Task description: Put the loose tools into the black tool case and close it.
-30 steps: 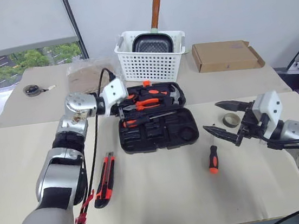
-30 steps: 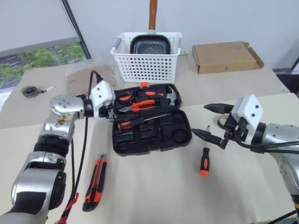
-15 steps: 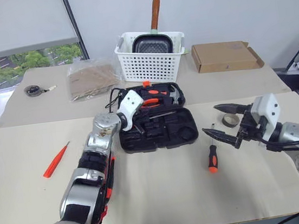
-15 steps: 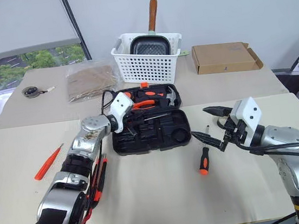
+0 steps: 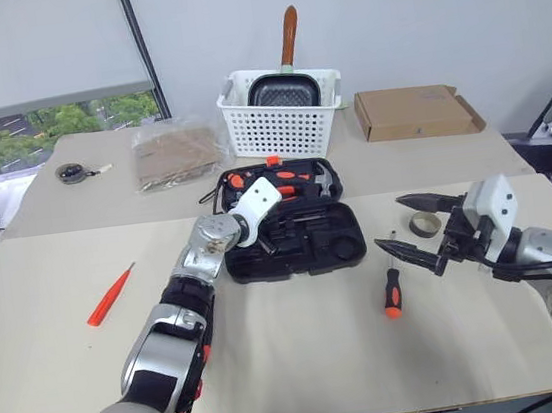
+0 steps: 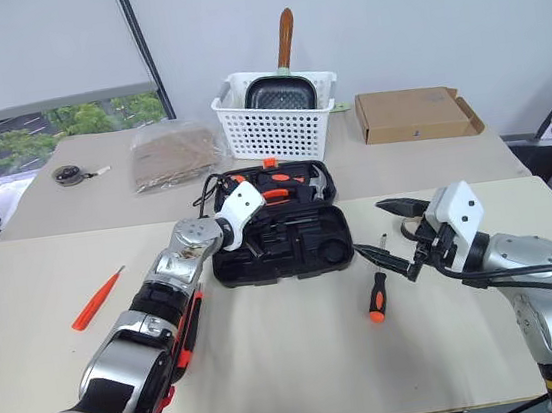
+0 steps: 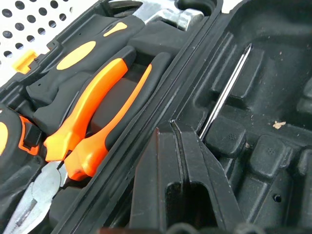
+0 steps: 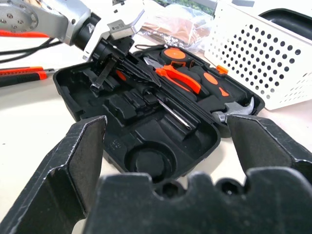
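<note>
The black tool case (image 5: 292, 227) lies open at the middle of the bench (image 5: 305, 364), just in front of the white basket (image 5: 283, 112). Pliers (image 7: 92, 126) and a hammer (image 5: 318, 174) sit in its rear half; one screwdriver (image 7: 225, 91) lies in a slot of the front half. The left gripper (image 7: 178, 146) is clenched, empty, its tips over that slot beside the screwdriver's shaft. A second screwdriver (image 5: 393, 291) lies right of the case, with the grey tape roll (image 5: 424, 223) behind it. The slim orange-red screwdriver (image 5: 110, 295) lies near the bench's left edge. The utility knife (image 8: 22, 75) lies left of the case. The right gripper (image 5: 418, 232) hovers released above the second screwdriver.
</note>
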`<action>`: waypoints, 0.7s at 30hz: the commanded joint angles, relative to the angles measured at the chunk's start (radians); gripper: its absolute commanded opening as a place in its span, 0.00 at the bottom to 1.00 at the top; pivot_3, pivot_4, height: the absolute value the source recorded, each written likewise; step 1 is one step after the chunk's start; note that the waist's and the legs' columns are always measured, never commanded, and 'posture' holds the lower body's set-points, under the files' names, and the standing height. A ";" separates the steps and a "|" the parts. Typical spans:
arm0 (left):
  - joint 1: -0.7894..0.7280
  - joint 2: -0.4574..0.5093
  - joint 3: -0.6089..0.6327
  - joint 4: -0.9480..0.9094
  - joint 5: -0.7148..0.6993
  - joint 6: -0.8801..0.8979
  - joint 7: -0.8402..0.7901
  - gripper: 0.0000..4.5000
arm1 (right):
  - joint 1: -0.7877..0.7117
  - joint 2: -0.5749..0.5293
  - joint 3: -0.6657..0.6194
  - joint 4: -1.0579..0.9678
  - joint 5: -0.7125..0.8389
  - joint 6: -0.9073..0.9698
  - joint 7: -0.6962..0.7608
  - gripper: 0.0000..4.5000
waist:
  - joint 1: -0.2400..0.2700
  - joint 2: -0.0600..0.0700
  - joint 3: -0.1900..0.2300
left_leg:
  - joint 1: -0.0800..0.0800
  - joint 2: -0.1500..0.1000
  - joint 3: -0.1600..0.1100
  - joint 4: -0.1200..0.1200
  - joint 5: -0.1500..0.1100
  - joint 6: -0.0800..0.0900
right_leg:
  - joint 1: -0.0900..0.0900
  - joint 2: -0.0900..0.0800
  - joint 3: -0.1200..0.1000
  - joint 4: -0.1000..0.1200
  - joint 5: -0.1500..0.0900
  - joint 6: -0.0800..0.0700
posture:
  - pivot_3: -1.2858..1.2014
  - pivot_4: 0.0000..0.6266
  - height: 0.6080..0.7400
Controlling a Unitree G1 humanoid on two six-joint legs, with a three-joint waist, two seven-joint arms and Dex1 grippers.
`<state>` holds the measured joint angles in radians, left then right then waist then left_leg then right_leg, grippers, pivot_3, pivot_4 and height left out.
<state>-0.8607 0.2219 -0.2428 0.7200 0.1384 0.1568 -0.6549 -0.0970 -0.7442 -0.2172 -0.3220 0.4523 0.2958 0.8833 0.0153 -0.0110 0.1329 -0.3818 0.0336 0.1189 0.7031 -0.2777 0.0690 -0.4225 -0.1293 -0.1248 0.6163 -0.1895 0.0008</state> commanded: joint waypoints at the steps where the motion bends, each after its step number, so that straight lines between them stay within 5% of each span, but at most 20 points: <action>1: 0.045 0.009 0.030 0.042 -0.021 -0.011 0.002 0.00 | 0.008 -0.032 -0.044 -0.007 -0.014 0.003 -0.014 1.00 | -0.001 0.000 -0.001 | 0.000 0.000 0.000 0.000 0.000 0.000 | 0.000 0.000 0.000 0.000 0.000 0.000 | 0.52 0.24 0.70; 8: 0.074 0.071 0.213 -0.243 -0.251 -0.070 -0.116 0.00 | 0.026 -0.051 -0.021 -0.002 -0.012 0.069 -0.026 1.00 | -0.007 -0.004 0.002 | -0.009 0.001 0.000 -0.001 0.002 -0.001 | -0.012 0.001 0.001 0.002 0.000 0.000 | 0.52 0.24 0.70; 17: 0.267 0.299 0.274 -0.715 -0.550 0.173 -0.431 0.00 | 0.076 0.000 0.022 -0.138 -0.035 0.340 -0.234 1.00 | 0.001 -0.004 0.002 | -0.016 0.000 0.002 -0.001 0.006 -0.007 | -0.016 0.001 0.000 0.002 0.002 -0.006 | 0.52 0.24 0.70; 21: 0.346 0.461 0.269 -0.856 -0.667 0.291 -0.616 0.25 | 0.097 0.036 0.025 -0.302 -0.001 0.608 -0.384 1.00 | -0.001 -0.003 0.003 | -0.017 0.000 0.002 -0.001 0.005 -0.005 | -0.017 0.001 0.000 -0.001 -0.001 -0.001 | 0.52 0.24 0.70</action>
<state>-0.5161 0.6360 0.0193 -0.0529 -0.4714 0.4137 -1.1881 0.0097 -0.7245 -0.1741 -0.5205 0.4182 0.7803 0.5718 0.0143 -0.0145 0.1355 -0.3987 0.0335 0.1205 0.7025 -0.2733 0.0648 -0.4394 -0.1282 -0.1245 0.6157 -0.1905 0.0001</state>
